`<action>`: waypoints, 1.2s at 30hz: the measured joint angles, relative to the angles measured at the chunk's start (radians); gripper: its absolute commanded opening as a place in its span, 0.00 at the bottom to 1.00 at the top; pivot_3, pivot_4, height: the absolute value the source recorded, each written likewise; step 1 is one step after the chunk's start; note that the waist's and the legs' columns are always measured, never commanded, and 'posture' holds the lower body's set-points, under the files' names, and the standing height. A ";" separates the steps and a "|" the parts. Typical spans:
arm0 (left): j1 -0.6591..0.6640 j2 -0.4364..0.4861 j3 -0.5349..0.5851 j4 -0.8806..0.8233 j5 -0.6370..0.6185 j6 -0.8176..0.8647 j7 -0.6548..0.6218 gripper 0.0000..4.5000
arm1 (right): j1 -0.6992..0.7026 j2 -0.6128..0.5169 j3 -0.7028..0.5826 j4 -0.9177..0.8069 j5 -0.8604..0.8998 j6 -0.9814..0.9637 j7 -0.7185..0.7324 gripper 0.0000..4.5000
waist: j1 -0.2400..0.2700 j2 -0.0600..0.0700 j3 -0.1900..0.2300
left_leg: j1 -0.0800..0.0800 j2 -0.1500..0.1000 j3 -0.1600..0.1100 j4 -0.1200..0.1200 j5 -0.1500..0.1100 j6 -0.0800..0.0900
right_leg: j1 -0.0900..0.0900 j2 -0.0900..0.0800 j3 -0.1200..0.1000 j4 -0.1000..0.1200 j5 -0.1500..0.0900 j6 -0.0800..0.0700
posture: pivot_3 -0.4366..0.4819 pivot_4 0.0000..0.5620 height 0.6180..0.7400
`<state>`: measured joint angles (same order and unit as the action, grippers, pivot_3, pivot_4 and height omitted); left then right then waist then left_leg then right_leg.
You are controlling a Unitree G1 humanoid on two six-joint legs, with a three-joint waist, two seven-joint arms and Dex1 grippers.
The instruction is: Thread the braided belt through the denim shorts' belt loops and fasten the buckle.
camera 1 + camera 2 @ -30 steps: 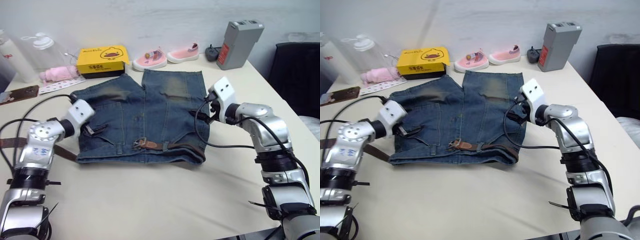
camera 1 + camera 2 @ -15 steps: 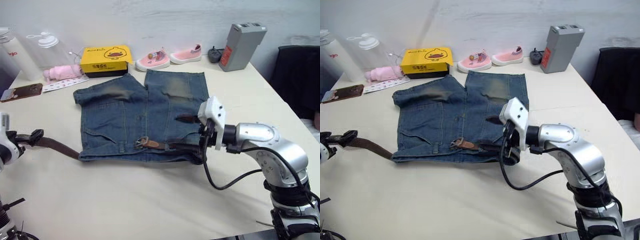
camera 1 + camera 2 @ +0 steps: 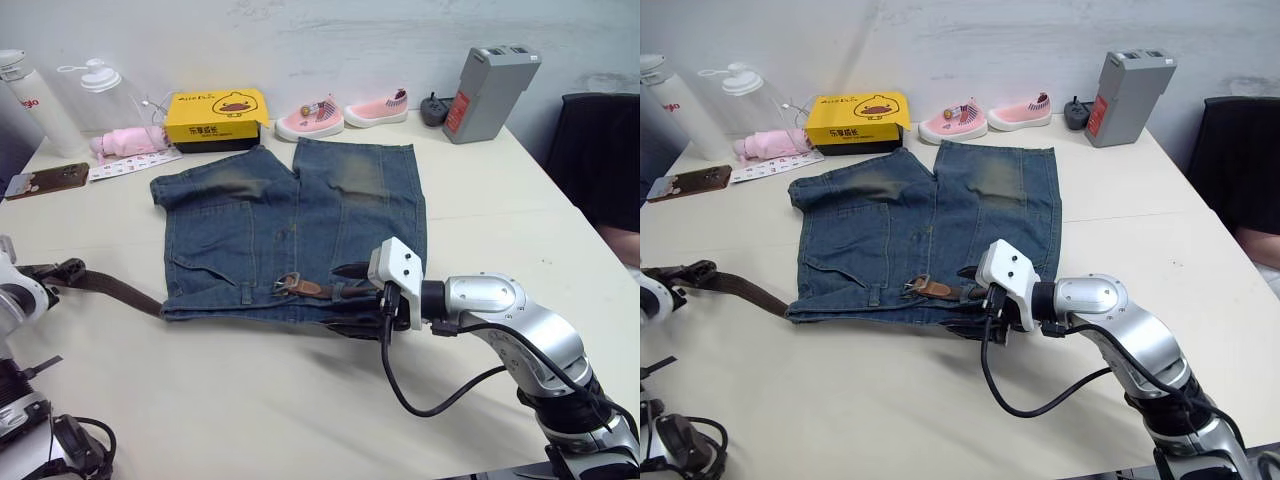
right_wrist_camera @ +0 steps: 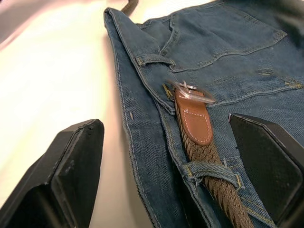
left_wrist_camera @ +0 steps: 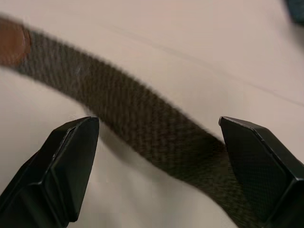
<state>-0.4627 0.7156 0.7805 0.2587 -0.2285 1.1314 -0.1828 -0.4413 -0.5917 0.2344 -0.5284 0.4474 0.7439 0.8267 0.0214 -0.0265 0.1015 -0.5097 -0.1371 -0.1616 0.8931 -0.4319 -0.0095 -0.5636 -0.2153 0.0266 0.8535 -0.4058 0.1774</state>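
Lying flat at the centre of the left eye frame, the denim shorts (image 3: pixel 290 230) cover the desk (image 3: pixel 250 400), waistband toward the lower edge. The braided belt (image 3: pixel 110 290) trails out of the waistband to the lower left, where the left gripper (image 3: pixel 45 272) sits at its free end; whether it grips there I cannot tell. The right gripper (image 3: pixel 375 300) hovers at the waistband's right end. At upper left a yellow box (image 3: pixel 213 116) shows a duck picture; its writing is too small to read.

From the left wrist, the gripper's fingers stand wide, the woven strap crossing the desk between them, untouched.

From the right wrist, the fingers are also wide, empty. The buckle (image 4: pixel 190 91) and its leather tab lie on the denim, the strap passing under one of the belt loops (image 4: pixel 209 170).

The belt looks soft, light and floppy; I would take it by the stiffer leather end.
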 measured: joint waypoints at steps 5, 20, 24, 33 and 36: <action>-0.005 -0.021 -0.017 0.030 -0.002 -0.045 0.049 0.98 | 0.003 0.003 0.000 -0.015 0.000 0.000 -0.019 0.99 | 0.003 -0.001 0.000 | 0.000 0.000 0.000 0.000 0.000 0.000 | 0.000 0.000 0.000 0.000 0.000 0.000 | 0.48 0.27 0.15; -0.009 -0.094 -0.038 0.101 -0.056 -0.265 0.050 0.21 | 0.002 0.014 -0.002 -0.013 -0.008 0.000 -0.063 1.00 | 0.030 0.000 0.000 | -0.001 -0.001 0.000 0.003 0.001 -0.001 | 0.000 -0.001 0.000 0.002 0.000 0.000 | 0.48 0.27 0.15; -0.028 -0.156 -0.066 0.057 -0.158 -0.381 -0.095 0.21 | 0.001 0.014 -0.003 -0.013 -0.010 0.000 -0.067 1.00 | 0.033 -0.004 0.001 | -0.004 -0.001 -0.001 0.007 0.000 0.000 | 0.000 0.000 -0.002 0.002 0.000 0.000 | 0.48 0.27 0.15; 0.002 -0.123 -0.246 -0.299 -0.339 -0.506 -0.416 0.21 | -0.006 -0.013 -0.052 -0.006 -0.006 0.001 -0.068 1.00 | 0.000 -0.005 0.002 | -0.003 0.000 0.000 0.004 -0.001 0.000 | -0.001 -0.001 -0.002 0.000 0.000 0.001 | 0.48 0.27 0.15; 0.104 0.034 -0.453 -0.434 -0.230 -0.611 -0.571 0.21 | -0.013 -0.012 -0.055 -0.004 -0.005 0.001 -0.070 1.00 | -0.007 -0.003 0.003 | -0.002 0.001 0.004 0.001 -0.001 0.000 | -0.001 -0.001 0.000 -0.001 0.000 0.001 | 0.48 0.27 0.15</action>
<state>-0.3583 0.7492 0.3273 -0.1755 -0.4585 0.5199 -0.7535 -0.4542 -0.6041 0.1798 -0.5322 0.4420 0.7448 0.7568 0.0145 -0.0297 0.1042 -0.5113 -0.1358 -0.1576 0.8942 -0.4327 -0.0093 -0.5648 -0.2167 0.0261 0.8527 -0.4055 0.1781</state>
